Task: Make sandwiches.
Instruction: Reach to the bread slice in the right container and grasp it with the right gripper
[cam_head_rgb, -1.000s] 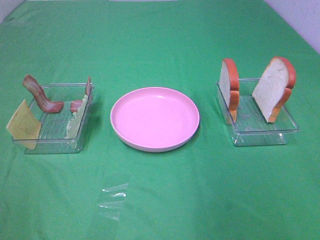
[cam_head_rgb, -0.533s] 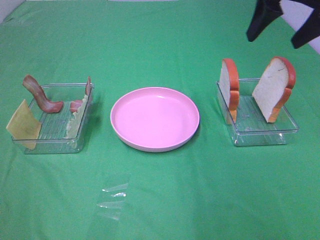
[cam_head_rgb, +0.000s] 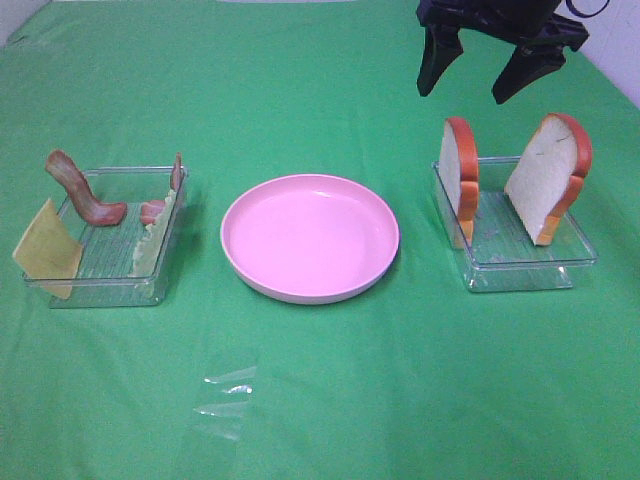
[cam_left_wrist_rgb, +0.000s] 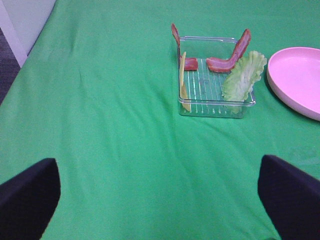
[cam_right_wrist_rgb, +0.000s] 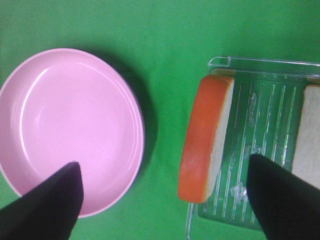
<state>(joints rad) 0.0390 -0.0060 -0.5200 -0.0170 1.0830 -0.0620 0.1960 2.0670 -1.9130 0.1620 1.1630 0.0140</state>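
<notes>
I've got one bread slice (cam_head_rgb: 460, 182), white with an orange-brown crust, standing on edge along the left wall of the right-hand tray (cam_head_rgb: 520, 272). The second bread slice (cam_head_rgb: 547, 180) leans at its right side, apart from the first. In the left-hand tray (cam_head_rgb: 100, 292) I see a yellow cheese square (cam_head_rgb: 46, 252) tilted at the near left corner. A curled reddish-brown bacon strip (cam_head_rgb: 78, 188) sits behind it, and pale green lettuce (cam_head_rgb: 150, 240) stands against the right wall.

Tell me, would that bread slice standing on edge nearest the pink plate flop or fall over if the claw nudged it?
Probably stiff: the bread slice stands upright on its edge without sagging. It likely tips easily, since that base is narrow. Its smooth-looking crust may slip between the fingers.
</notes>
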